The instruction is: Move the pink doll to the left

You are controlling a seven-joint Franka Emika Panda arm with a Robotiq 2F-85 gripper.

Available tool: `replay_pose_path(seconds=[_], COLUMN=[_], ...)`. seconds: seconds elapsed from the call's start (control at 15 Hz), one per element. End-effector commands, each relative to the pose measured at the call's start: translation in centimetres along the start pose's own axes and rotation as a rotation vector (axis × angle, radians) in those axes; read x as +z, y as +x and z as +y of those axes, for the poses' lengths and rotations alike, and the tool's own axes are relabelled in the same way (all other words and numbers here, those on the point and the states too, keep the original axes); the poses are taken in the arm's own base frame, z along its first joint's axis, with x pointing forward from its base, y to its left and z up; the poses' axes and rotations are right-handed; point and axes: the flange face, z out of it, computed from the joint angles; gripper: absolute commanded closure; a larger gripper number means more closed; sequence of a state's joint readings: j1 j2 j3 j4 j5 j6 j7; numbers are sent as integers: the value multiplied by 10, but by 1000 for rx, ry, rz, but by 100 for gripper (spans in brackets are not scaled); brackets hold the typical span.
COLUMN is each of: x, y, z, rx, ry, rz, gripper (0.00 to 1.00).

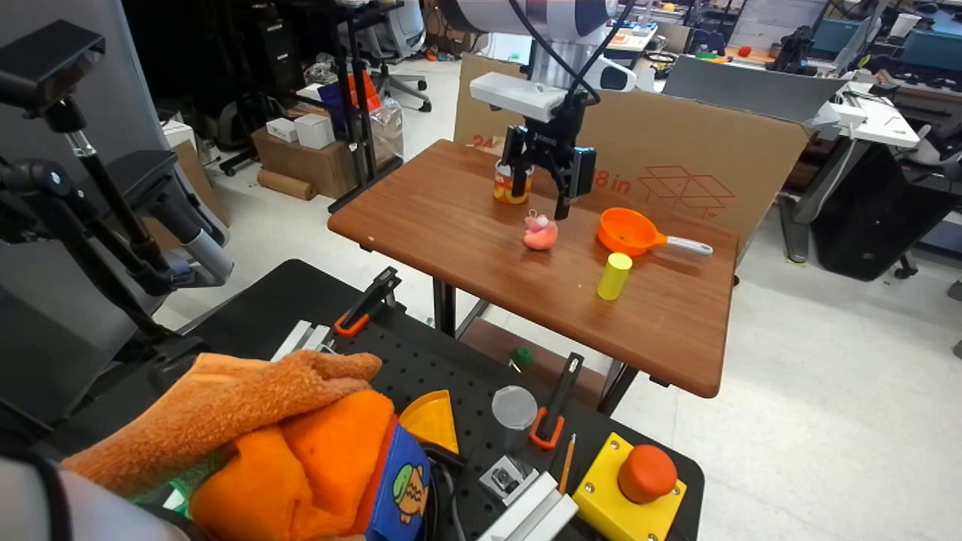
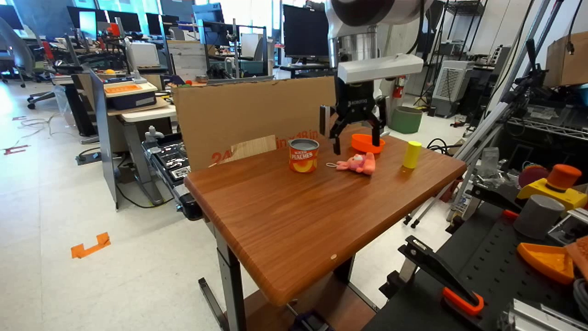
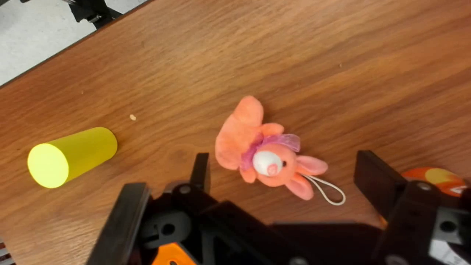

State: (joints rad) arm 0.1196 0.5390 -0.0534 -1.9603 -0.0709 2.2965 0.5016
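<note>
Jaws spread wide and holding nothing, a gripper [image 2: 356, 145] points down over a wooden table [image 2: 275, 216], the arm [image 2: 356, 46] hanging vertical above it and cropped at the top in both exterior views. The pink doll [image 3: 235, 143] lies on the table, showing between the fingers [image 3: 200, 171] in the wrist view, ears toward a peaches can [image 1: 504, 191] partly covered in an exterior view. An orange pan [image 1: 627, 233] and upright yellow cylinder [image 1: 615, 276] sit nearby; the wrist view loses most of the can behind the gripper

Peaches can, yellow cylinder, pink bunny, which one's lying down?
The pink plush bunny lies on the wooden table; the peaches can and yellow cylinder both stand upright.
</note>
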Motion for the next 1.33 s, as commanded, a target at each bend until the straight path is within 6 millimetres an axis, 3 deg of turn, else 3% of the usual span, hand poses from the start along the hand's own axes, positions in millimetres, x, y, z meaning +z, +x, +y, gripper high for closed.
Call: replay_pose_path(seconds=[0.0,0.27,0.33,0.53,1.07,1.13,1.27], x=[18,38,42,49,24,16,-5], y=[10,12,11,12,6,-1,-18], z=[4,10,11,10,-9,-11,-15], rx=[13,27,35,49,64,64,54], ry=[-53,-88,-97,-111,-89,-81,-55], rz=[-3,-34,-48,-61,-65,-119,-195], gripper=[0,0,20,40,94,97,95])
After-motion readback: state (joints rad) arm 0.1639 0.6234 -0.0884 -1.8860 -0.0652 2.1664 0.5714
